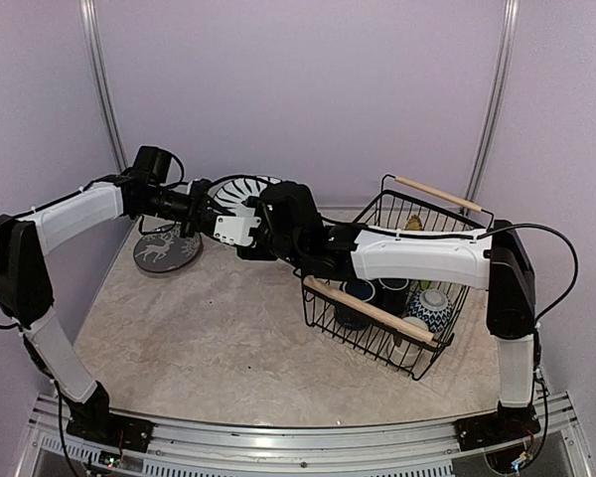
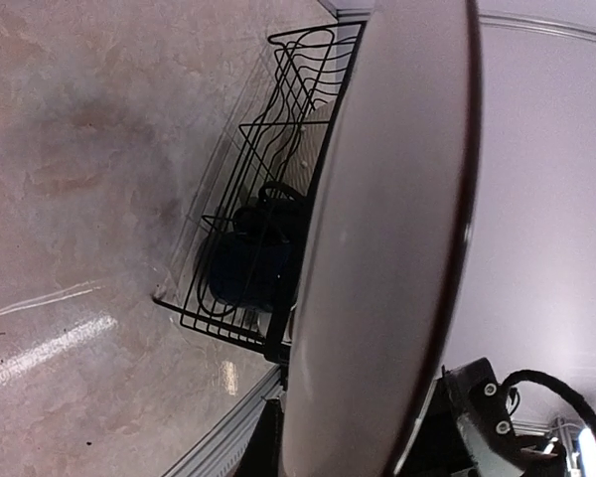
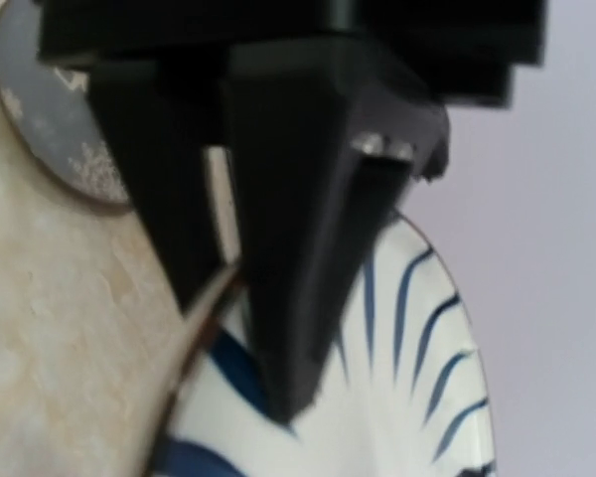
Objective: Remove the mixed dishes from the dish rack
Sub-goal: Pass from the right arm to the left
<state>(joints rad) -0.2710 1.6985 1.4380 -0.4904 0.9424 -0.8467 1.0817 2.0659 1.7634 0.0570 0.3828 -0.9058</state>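
Observation:
A white plate with dark blue radial stripes (image 1: 240,189) is held upright above the table between both arms. My right gripper (image 1: 226,224) is opening at its rim, one finger (image 3: 288,298) on the striped face (image 3: 407,397) and the other behind it. My left gripper (image 1: 201,212) is at the plate's lower left edge. The plate's plain back (image 2: 387,248) fills the left wrist view and hides those fingers. The gray deer-pattern plate (image 1: 167,250) lies flat on the table at the left. The black wire dish rack (image 1: 447,214) at the right holds two dark blue mugs (image 1: 358,293) and a blue-white bowl (image 1: 429,308).
The rack's wooden rod handles (image 1: 372,310) run along its near and far sides. The rack (image 2: 278,109) and a dark mug (image 2: 248,268) also show in the left wrist view. Purple walls close the back and both sides. A metal rail (image 1: 278,437) lines the near edge.

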